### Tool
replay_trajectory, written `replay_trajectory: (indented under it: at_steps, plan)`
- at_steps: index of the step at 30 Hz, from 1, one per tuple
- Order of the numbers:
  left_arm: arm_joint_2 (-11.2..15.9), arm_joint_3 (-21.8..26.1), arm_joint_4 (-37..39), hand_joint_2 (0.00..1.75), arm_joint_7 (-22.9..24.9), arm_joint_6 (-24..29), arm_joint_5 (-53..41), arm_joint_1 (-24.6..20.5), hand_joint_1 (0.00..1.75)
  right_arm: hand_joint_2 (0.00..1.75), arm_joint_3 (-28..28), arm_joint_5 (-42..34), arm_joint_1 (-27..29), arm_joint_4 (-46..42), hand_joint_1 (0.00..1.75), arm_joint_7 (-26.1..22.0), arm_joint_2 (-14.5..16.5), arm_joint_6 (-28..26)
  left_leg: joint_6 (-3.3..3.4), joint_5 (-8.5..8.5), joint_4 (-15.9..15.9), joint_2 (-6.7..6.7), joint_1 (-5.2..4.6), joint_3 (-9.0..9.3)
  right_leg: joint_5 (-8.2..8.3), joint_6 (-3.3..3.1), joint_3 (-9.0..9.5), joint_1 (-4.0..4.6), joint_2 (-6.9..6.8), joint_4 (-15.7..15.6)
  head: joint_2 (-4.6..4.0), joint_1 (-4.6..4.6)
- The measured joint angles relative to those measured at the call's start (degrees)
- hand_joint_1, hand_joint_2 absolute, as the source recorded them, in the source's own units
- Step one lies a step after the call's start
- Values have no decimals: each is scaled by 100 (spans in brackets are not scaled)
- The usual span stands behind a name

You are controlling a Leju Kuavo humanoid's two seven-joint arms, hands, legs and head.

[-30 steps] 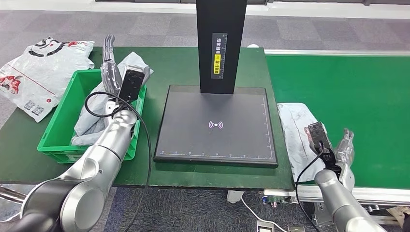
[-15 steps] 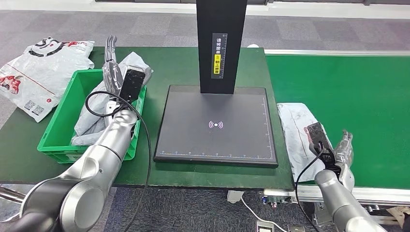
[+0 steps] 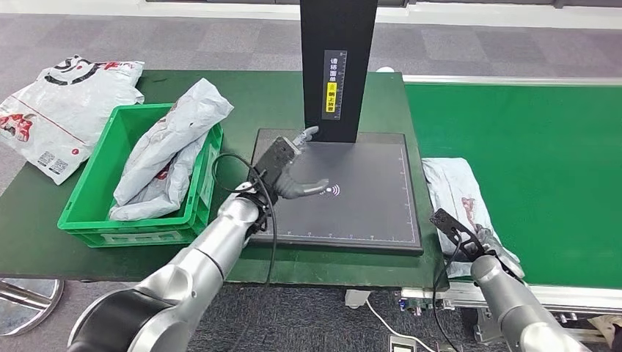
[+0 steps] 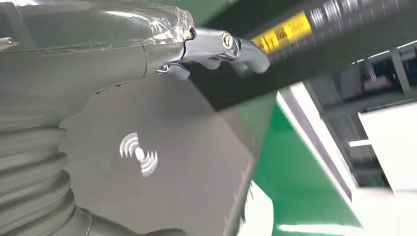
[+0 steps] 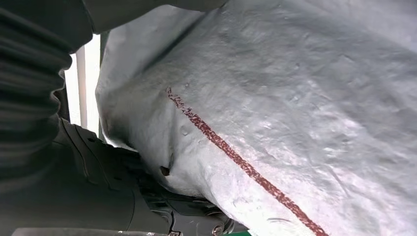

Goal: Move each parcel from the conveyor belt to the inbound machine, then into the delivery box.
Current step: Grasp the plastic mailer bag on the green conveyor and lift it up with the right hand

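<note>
Right wrist view nearest: crowded by a crinkled grey parcel [image 5: 295, 113] with a red streak, pressed close against the right hand [image 3: 490, 249]; whether those fingers have closed on the bag or merely rest against it cannot be told. Seen from the head view, lying at the near edge of the conveyor belt [image 3: 528, 139], just beside the scanner pad [image 3: 367, 213]. Risk from here, as a judgement: thin slack plastic slipping or bunching if lifted with a shallow hold, or dragging on the pad's edge on the way over. Further in, left hand [image 3: 293, 176] hovering above the pad near its wireless mark, fingers [image 4: 246, 49] loosely spread and holding nothing; could get in the way of the incoming parcel. Beyond, a green crate [image 3: 95, 205] on the tabletop [image 3: 29, 242] with another grey bag [image 3: 169, 147] draped inside.
</note>
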Motion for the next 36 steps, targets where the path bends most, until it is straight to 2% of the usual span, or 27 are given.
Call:
replay_trajectory:
  at_steps: [9,16,17,20,21,36]
  plan:
    - [8,-546,-27,175,46,77,455,51,0,175,9,181,-15,37,0,2,20,149,4,-1,0,-16,7,15,-10,5,28,5,-27,0,-1,1]
    - [39,-684,-52,175,46,100,497,70,0,175,12,201,-29,61,0,4,45,161,6,0,6,-18,4,21,-9,6,39,3,-29,-3,0,1]
    - [39,-693,-52,175,46,100,498,71,0,175,13,201,-32,64,15,4,48,162,6,0,6,-18,4,21,-9,7,39,3,-29,-3,-1,1]
    - [41,-705,-54,175,46,101,513,73,0,175,13,199,-36,64,146,1,56,184,7,-1,7,-18,4,22,-9,7,40,3,-29,-4,0,1]
    - [44,-715,-55,175,46,103,527,73,0,175,13,192,-39,64,175,-5,58,196,7,-1,7,-18,4,22,-9,7,40,3,-29,-4,0,1]
    - [186,-1018,-100,175,152,313,997,94,0,175,13,175,-171,67,175,-94,62,-31,5,-1,6,-11,6,36,-9,6,45,5,-15,-1,-1,0]
